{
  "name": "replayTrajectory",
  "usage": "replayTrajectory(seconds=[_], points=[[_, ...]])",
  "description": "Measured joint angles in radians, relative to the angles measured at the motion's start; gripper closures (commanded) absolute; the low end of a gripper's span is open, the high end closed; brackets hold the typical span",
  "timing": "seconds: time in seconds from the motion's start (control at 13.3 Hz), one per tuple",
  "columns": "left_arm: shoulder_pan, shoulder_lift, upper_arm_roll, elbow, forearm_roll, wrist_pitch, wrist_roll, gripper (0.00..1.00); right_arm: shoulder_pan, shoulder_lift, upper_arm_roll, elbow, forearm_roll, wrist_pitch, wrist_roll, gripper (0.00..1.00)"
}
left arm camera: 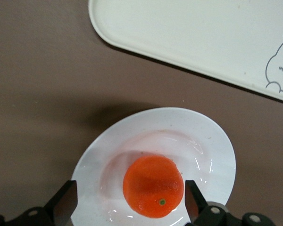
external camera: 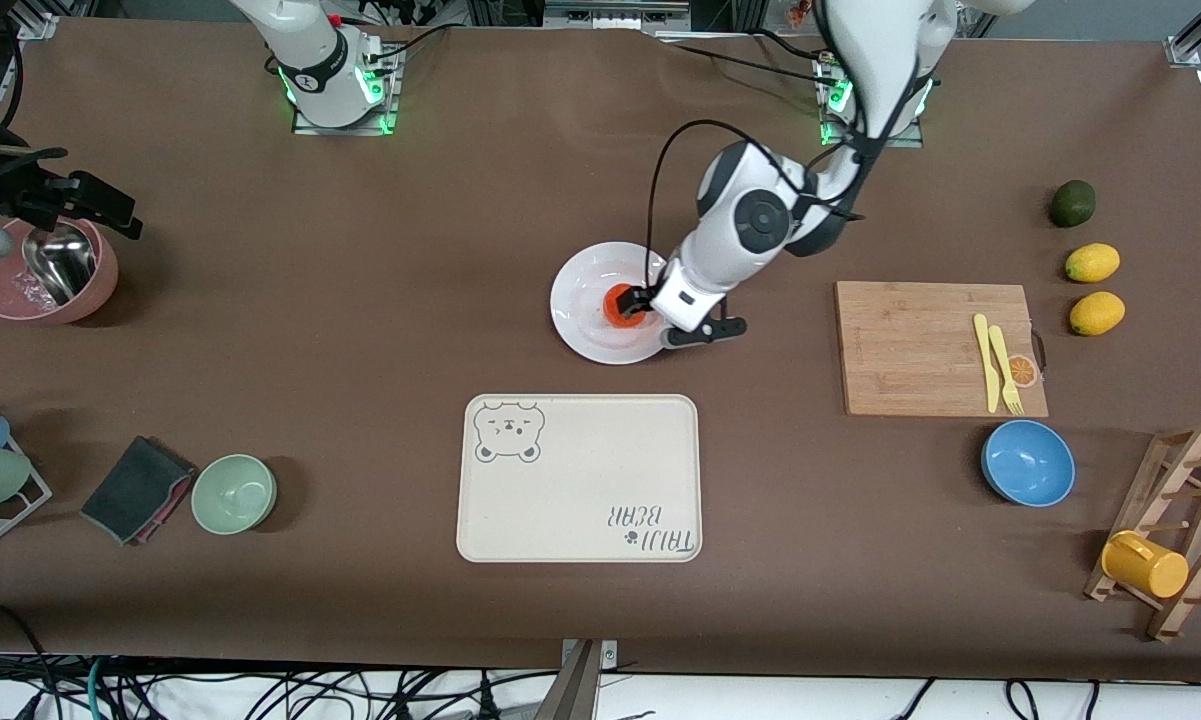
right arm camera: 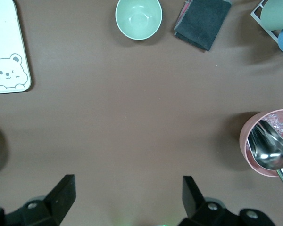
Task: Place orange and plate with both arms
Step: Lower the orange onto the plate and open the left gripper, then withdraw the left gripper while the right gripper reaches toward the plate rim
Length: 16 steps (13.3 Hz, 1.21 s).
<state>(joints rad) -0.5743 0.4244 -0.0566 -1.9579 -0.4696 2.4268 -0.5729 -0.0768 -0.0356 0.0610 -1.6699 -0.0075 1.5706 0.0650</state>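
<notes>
The orange [external camera: 620, 304] is seated in the white plate [external camera: 580, 318], flanked by the parted, untouching left gripper [external camera: 636, 306]. A metal spoon [right arm camera: 269, 149] is held in a pink bowl [right arm camera: 254, 123] on the brown table [external camera: 360, 350]; the right gripper [right arm camera: 127, 197] is spread wide above bare tabletop.

plate [external camera: 585, 310]: part hidden by left gripper [external camera: 632, 306] | right gripper: in front view

Bright, even overhead light (soft shadows), with glare on the glossy plate [left arm camera: 212, 155].
</notes>
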Motion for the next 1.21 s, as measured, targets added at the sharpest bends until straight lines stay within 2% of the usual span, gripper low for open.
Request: replayTrajectory(seconds=[0.23,0.53,0.75,0.98,1.21], points=[[0.124,-0.108,0.009,0.002,0.034,-0.156,0.052,0.0,0.0,0.001,0.0,0.0,0.0,-0.005,-0.002,0.0],[0.248,-0.248,0.015,0.003,0.262,-0.35,0.132,0.0,0.004,0.008,0.005,-0.003,0.004,-0.058,-0.004,0.0],[0.314,-0.333,0.021,0.003,0.376,-0.454,0.22,0.0,0.032,0.05,0.031,-0.01,0.037,-0.095,-0.005,0.0],[0.357,-0.408,0.132,0.013,0.398,-0.519,0.43,0.0,0.074,0.139,0.044,-0.016,0.129,-0.081,-0.003,0.0],[0.384,-0.446,0.222,0.089,0.398,-0.686,0.528,0.0,0.108,0.237,0.045,-0.018,0.216,-0.002,-0.003,0.0]])
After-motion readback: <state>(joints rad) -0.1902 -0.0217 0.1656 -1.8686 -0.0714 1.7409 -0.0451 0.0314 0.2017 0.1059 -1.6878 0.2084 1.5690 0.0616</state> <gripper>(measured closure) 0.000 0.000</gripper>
